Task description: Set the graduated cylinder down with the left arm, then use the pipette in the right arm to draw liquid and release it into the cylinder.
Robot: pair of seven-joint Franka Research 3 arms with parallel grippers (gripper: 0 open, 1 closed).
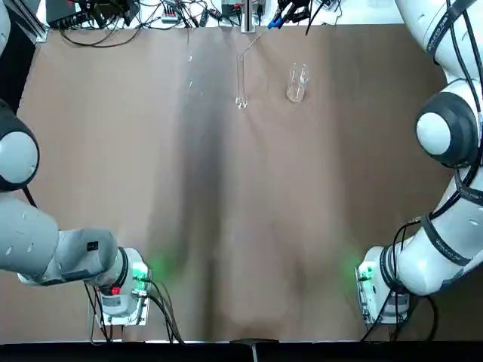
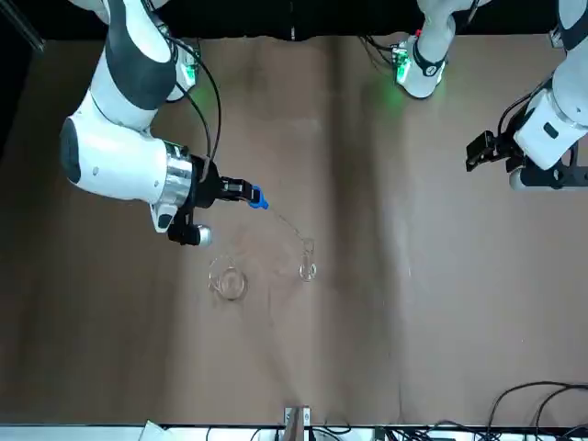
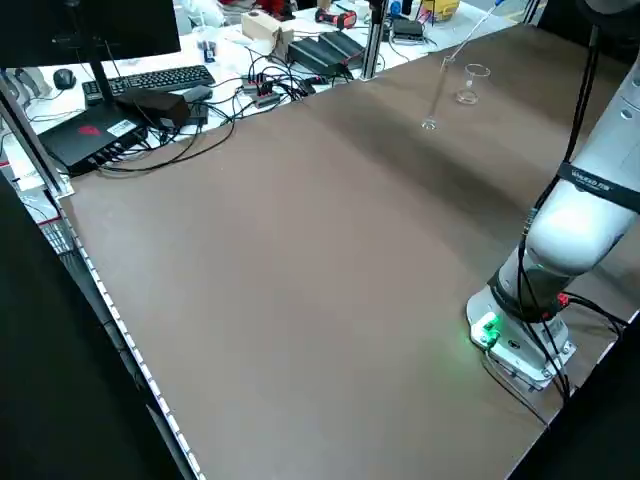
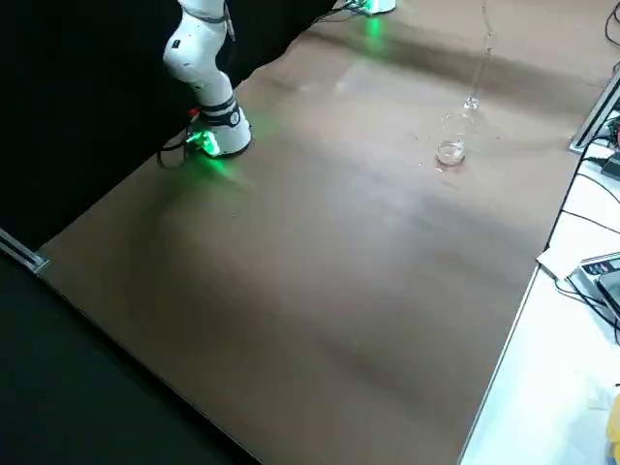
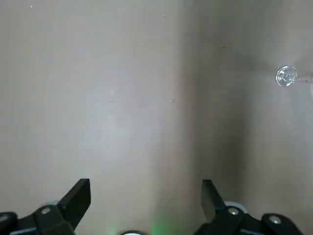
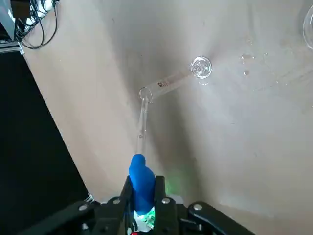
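Blue bulb [image 6: 142,188] in right grip, stem tip at cylinder mouth

Nearest to the right wrist camera: right gripper [image 6: 144,179], closed on the bulb with one finger at each side, above the far part of the table [image 1: 339,226]. Beyond the bulb, pipette [image 6: 142,127] running in a slant, tip downward and toward the robot's left. Whether tip just inside the mouth or only at its rim, not possible to tell.

From the right gripper, cylinder [image 6: 171,84] below and toward the robot's left; long axis upright, foot on the table, mouth upward. Right gripper clearly the nearer of the two. So, two long axes meeting at the mouth: one vertical, one leaning. By judgement, everything in the coming move turning on this meeting: with tip kept inside the rim, a gentle squeeze of the bulb probably enough for release. Amount of liquid in the stem, not possible to tell.

Probable danger: sideways push of the stem on the rim, and tipping of such a thin, tall glass on a small foot.

Beaker [image 1: 296,84] on the table, apart from the cylinder, toward the robot's right. Near it, some drops [image 6: 247,58].

Left gripper [image 5: 146,181] wide apart, with nothing between the fingers, above the table on the robot's left side, well away from the cylinder. Setting down of the cylinder, by judgement, already done.
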